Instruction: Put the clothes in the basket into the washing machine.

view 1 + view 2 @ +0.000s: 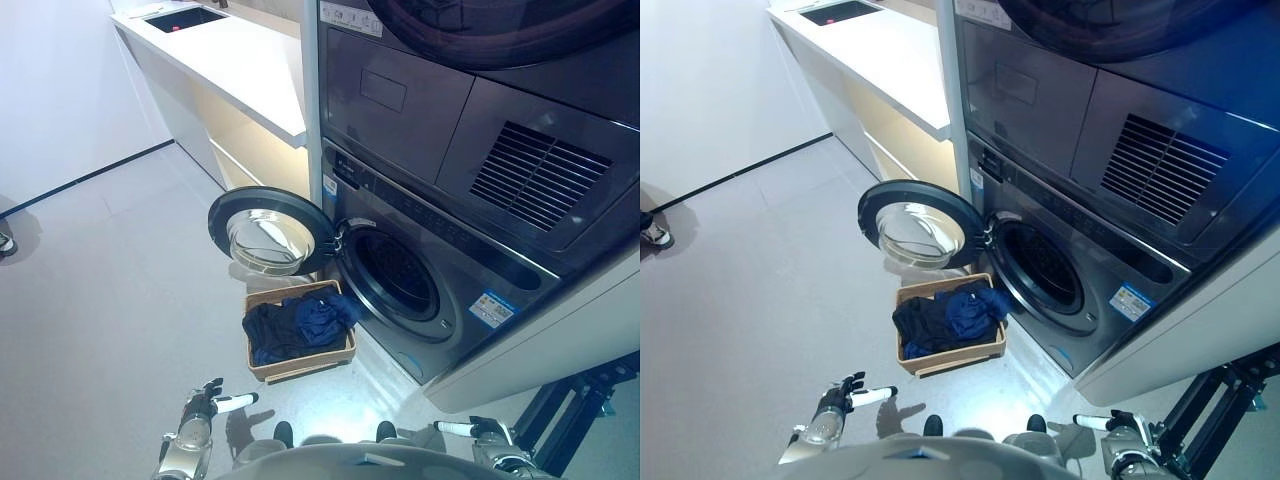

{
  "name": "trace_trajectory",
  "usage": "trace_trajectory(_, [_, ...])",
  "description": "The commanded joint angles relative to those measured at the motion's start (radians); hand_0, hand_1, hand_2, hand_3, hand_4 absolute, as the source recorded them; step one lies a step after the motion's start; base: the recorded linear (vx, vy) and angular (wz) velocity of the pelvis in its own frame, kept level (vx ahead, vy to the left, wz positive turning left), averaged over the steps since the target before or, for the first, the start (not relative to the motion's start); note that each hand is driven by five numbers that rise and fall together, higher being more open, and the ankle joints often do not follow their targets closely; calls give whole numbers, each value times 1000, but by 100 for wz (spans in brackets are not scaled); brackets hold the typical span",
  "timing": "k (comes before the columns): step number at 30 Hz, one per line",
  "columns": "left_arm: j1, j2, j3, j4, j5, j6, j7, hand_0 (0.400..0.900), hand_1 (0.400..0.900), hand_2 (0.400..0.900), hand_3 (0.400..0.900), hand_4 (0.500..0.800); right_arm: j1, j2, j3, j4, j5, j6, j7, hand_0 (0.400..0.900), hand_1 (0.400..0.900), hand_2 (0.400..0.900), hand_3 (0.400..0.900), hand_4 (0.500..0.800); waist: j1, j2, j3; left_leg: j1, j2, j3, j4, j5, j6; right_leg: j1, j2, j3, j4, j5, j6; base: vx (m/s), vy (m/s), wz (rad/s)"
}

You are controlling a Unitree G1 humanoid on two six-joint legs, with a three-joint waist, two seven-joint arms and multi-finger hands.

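A tan basket (300, 366) stands on the floor in front of the washing machine (440, 290), holding dark blue and black clothes (297, 325). The machine's round door (268, 232) is swung open to the left, and the dark drum opening (398, 275) shows behind it. My left hand (205, 405) hangs low at the bottom left, fingers relaxed and empty, short of the basket. My right hand (480, 432) shows at the bottom right, fingers relaxed and empty, away from the basket.
A dryer (480, 110) is stacked on the washing machine. A white counter (230, 60) with a sink (185, 17) runs along the wall at the back left. A black stand (585, 405) is at the lower right. A person's shoe (652, 232) shows at the left edge.
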Motion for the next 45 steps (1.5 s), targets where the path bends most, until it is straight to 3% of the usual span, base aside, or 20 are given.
trace_trajectory(1, [-85,15,53,-15,0,-30,15,900,900,900,900,800,-73,-1,36,20,-19,-8,-15,900,900,900,900,800,10,-18,43,11,-27,9,55,-109,31,0,14,-13,103,-76,3,0,0,0])
trace_trajectory(16, [-88,15,53,-4,-1,-28,13,900,900,900,900,800,-76,2,36,18,-18,-7,-14,900,900,900,900,800,12,-18,46,5,-27,9,53,-109,32,-5,13,-14,101,-76,4,0,0,0])
trace_trajectory(25, [-83,23,43,-38,-10,-28,13,900,900,900,900,800,-133,-3,61,-102,35,-25,-13,900,900,900,900,800,17,-9,103,-52,-35,3,65,-95,33,-69,10,-8,116,-63,5,-44,8,0])
trace_trajectory(33, [-89,45,4,-120,-32,-39,22,900,900,900,900,800,-300,-15,127,-218,90,-42,-23,900,900,900,900,800,40,11,215,-190,-45,-1,113,-67,32,-203,6,-7,162,-44,-3,-135,14,1])
trace_trajectory(34, [-76,53,-11,-175,-44,-46,21,900,900,900,900,800,-375,-32,164,-233,66,-41,-32,900,900,900,900,800,53,25,256,-232,-51,-3,134,-63,33,-244,2,-3,178,-39,-6,-140,49,2])
trace_trajectory(37, [-68,68,-33,-226,-54,-58,22,900,900,900,900,800,-481,-54,210,-230,33,-45,-54,900,900,900,900,800,73,39,294,-300,-51,-2,167,-58,32,-308,-6,1,201,-31,-7,-119,35,2])
trace_trajectory(45, [-60,85,-120,-285,-66,-90,37,900,900,900,900,800,-768,-130,367,-165,-175,-51,-116,900,900,900,900,800,113,89,361,-428,-70,0,220,-50,34,-447,-29,14,260,-22,-7,-66,53,2])
